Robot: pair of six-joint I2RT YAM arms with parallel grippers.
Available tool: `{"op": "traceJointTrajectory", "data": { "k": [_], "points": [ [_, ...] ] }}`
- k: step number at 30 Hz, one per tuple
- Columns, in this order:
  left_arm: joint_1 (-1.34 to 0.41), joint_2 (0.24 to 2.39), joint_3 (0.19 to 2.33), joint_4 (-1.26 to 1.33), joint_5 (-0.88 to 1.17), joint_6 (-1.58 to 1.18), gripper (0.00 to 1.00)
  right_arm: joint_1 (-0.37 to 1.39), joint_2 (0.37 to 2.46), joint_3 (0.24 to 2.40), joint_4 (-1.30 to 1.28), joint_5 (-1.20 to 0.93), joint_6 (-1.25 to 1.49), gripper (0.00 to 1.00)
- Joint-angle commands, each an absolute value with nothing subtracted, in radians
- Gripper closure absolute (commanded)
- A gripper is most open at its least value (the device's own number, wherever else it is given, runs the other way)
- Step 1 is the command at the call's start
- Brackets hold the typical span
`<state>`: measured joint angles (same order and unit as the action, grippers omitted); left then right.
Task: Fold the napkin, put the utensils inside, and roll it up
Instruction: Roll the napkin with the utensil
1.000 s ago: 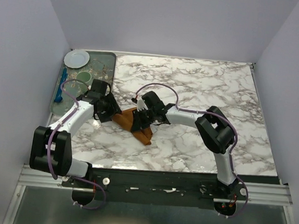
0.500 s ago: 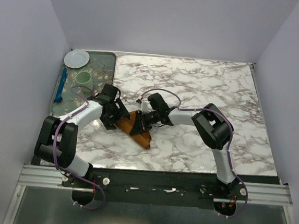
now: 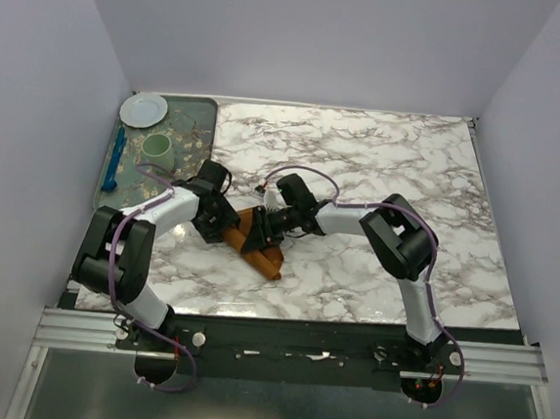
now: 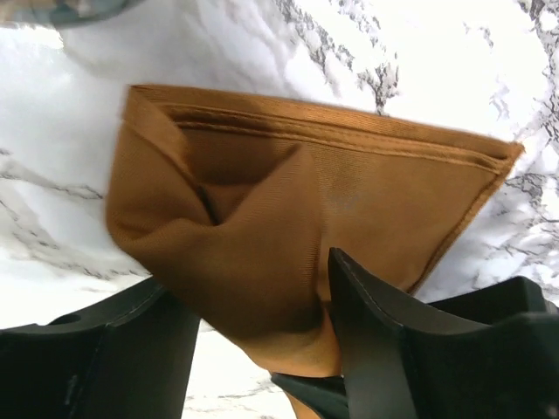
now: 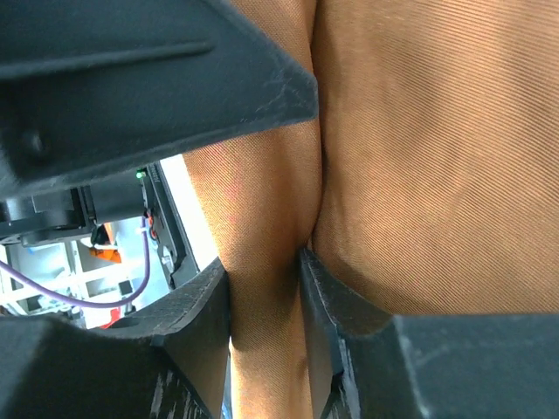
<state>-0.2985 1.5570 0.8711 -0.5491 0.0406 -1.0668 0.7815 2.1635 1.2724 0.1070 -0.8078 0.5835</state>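
The rust-orange napkin (image 3: pixel 265 250) lies bunched and partly folded on the marble table, left of centre. My left gripper (image 3: pixel 219 216) is at its left end. In the left wrist view a thick bulge of napkin (image 4: pixel 288 183) fills the gap of the left gripper (image 4: pixel 253 272) and touches both fingers. My right gripper (image 3: pixel 265 225) reaches in from the right. In the right wrist view a fold of napkin (image 5: pixel 437 131) lies loose between the pads of the right gripper (image 5: pixel 262 262). No utensils can be seen in the napkin.
A dark tray (image 3: pixel 197 124) stands at the table's back left with a white plate (image 3: pixel 144 109), a pale green cup (image 3: pixel 156 146) and a blue utensil (image 3: pixel 116 159). Both arms meet over the napkin, their wrists close together.
My left arm has lowered its gripper at the napkin's left end. The right gripper has stayed on the cloth in about the same place.
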Motion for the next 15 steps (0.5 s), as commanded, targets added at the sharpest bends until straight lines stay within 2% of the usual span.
{"op": "traceJointTrajectory", "data": {
  "k": [1,5,10,15],
  "points": [
    [-0.304,1.589,0.870,-0.532,-0.064,-1.075,0.37,0.779,2.152,1.241,0.020,-0.678,0.516,0.56],
    [-0.305,1.598,0.870,-0.525,-0.055,-1.069,0.51,0.794,2.108,1.272,-0.092,-0.586,0.425,0.52],
    [-0.305,1.594,0.874,-0.526,-0.048,-1.057,0.58,0.850,1.973,1.308,-0.279,-0.366,0.259,0.41],
    [-0.305,1.595,0.877,-0.538,-0.026,-1.043,0.63,0.956,1.887,1.286,-0.316,-0.017,0.183,0.35]
  ]
}}
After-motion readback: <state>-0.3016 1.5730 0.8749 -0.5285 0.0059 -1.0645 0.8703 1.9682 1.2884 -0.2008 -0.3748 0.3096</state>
